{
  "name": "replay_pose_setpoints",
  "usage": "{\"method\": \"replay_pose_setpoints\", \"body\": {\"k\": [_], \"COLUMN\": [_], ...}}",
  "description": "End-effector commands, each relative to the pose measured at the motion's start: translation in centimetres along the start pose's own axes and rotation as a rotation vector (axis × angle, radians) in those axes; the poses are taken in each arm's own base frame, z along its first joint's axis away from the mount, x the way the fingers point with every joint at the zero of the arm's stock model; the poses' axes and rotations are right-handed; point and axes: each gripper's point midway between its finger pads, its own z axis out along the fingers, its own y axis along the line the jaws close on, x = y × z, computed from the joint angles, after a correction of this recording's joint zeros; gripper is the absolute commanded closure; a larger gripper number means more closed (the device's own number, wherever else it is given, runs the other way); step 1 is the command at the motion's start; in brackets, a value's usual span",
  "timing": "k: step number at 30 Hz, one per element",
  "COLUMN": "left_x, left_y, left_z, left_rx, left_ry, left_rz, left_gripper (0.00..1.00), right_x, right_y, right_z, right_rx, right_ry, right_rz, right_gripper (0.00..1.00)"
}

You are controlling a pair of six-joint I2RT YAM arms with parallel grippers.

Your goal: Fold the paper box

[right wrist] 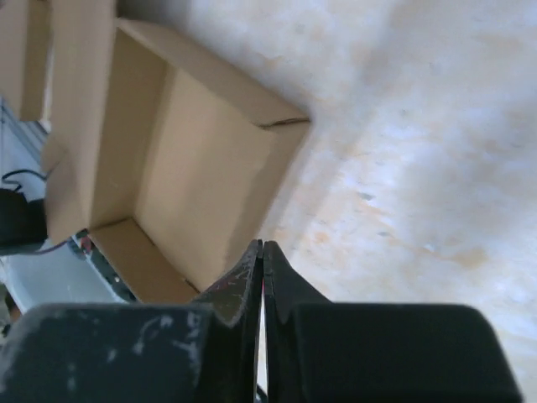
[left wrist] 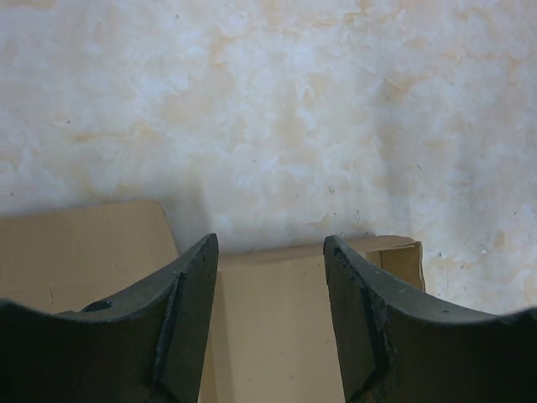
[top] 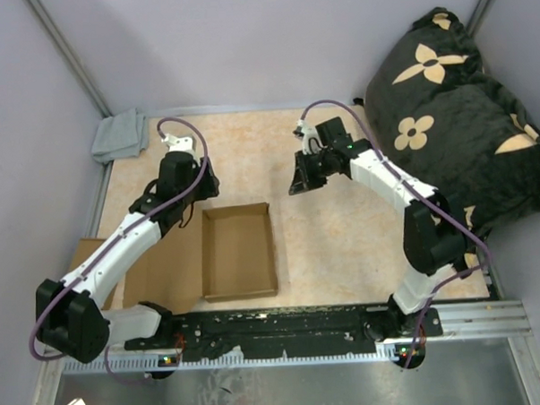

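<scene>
The desk (top: 343, 244) gives me plenty of bare marbled surface to work on (the black flowered cushion (top: 454, 105) off beyond my right arm is no concern). The paper box (top: 239, 253) sits directly below my left end effector (left wrist: 270, 243) and off to the left of my right end effector (right wrist: 262, 245), apart from it. Its tray walls already stand, while the wide lid panel (top: 161, 272) lies flat on the side away from my right arm. So I judge the step in hand is raising that panel and closing it over the tray. My left fingers are spread, hovering with the tray's far wall between them and touching nothing. My right fingers are pressed together, empty. To do this well, I should slide one left finger under the panel's free edge instead of pinching the hinge crease. My right tip should press on the wall nearest it, so the light tray cannot skate. I should swing the panel slowly about its fold, because cardboard springs back.
</scene>
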Motion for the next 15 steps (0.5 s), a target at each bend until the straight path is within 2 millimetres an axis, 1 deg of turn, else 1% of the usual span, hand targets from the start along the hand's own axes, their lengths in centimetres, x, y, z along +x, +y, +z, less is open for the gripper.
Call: {"method": "replay_pose_setpoints", "body": {"k": [1,2,3,4,5,7,9,10,12,15], "left_x": [-1.7,-1.9,-2.2,-2.6,-3.1,-4.2,-4.7,-4.7,-4.4,-3.3], "left_y": [0.8,1.0,1.3,1.6,2.0,2.6,2.9,3.1,3.4,3.9], "left_z": [-1.1,-1.3,-1.7,-2.2,-2.8,-4.4,-5.7,-6.2,-6.8,-7.1], "left_rx": [-0.032,-0.043,-0.057,-0.074,-0.088,-0.099,-0.088,-0.085,-0.084,-0.095], "left_ry": [-0.071,-0.08,-0.091,-0.112,-0.142,-0.213,-0.263,-0.279,-0.294,-0.265], "left_rz": [-0.031,-0.035,-0.05,-0.067,-0.087,-0.12,-0.14,-0.147,-0.156,-0.16], "left_gripper": [0.4,0.4,0.4,0.41,0.4,0.4,0.4,0.4,0.41,0.41], "right_x": [-2.4,-2.4,-2.9,-3.3,-4.4,-5.3,-6.2,-6.6,-6.8,-6.2], "right_y": [0.2,-0.2,-0.5,-0.2,0.6,1.4,2.2,3.2,4.2,5.2], "right_z": [3.2,4.3,5.2,5.8,6.4,7.3,8.2,8.6,9.5,10.9], "right_rx": [-0.055,0.029,0.1,0.097,0.063,0.028,0.014,-0.009,-0.027,-0.035], "right_ry": [0.041,0.058,0.042,0.019,-0.037,-0.085,-0.097,-0.1,-0.091,-0.065], "right_rz": [-0.115,-0.21,-0.27,-0.288,-0.31,-0.351,-0.412,-0.454,-0.523,-0.641], "right_gripper": [1.0,1.0,0.92,0.75,0.62,0.55,0.46,0.41,0.35,0.32]}}
